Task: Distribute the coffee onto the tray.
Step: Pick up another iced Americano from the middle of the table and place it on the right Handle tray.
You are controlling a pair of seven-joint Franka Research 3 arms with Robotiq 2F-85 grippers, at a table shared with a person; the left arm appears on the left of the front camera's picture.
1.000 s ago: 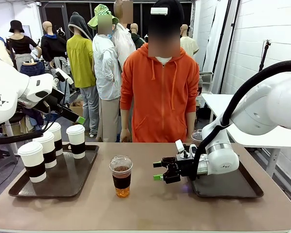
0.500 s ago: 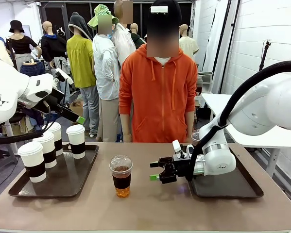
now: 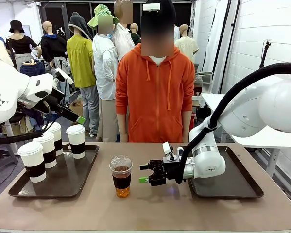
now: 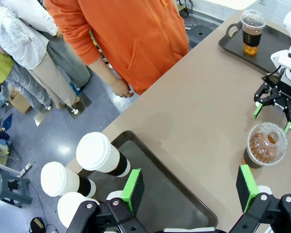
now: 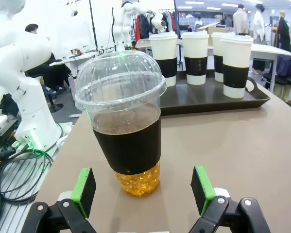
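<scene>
Clear glossy plastic dome-lidded cup [image 5: 123, 121], dark matt sleeve; white paper cups [image 3: 76, 141]; smooth matt brown table [image 3: 150, 206].

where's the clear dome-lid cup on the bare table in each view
Front view: clear cup at table centre, just left of the right gripper.
Left wrist view: at the right edge, lid seen from above.
Right wrist view: large, centre-left, between the green pads.
Shared landmark: the tray of white cups.
</scene>
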